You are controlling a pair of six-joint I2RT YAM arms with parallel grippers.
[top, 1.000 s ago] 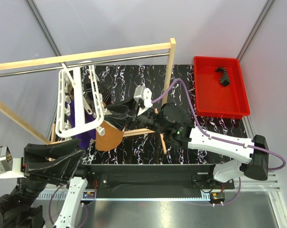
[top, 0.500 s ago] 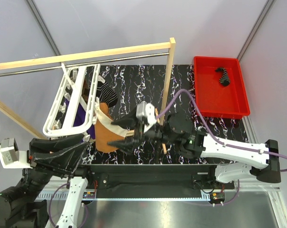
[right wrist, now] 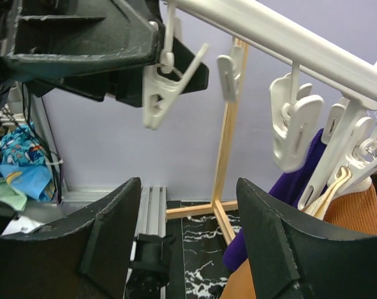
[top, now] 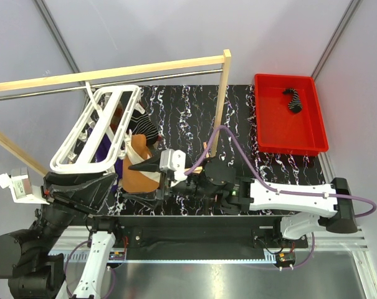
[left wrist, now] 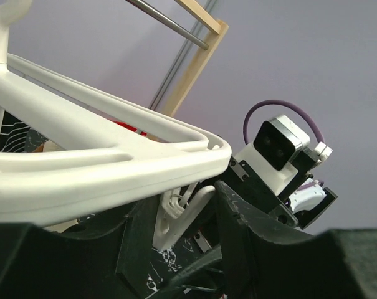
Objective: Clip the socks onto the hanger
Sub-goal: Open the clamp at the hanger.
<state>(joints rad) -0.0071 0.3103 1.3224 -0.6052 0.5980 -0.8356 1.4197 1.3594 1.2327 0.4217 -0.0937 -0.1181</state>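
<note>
While left jaws grip hanger (left wrist: 113, 168), right jaws wide; three socks (right wrist: 362, 215) hang, one in bin (top: 269, 134).

No text, label, brand or number can be read in any view; the white plastic lattice hanger (top: 82, 164) and the red plastic tray (top: 278, 131) show only plain, unmarked surfaces.

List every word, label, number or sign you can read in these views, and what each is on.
No readable text in any view.
The hanger, the red bin and the striped sock are unmarked.
The blue cloth off the table has a printed pattern, too blurred to tell if it includes letters.
</note>
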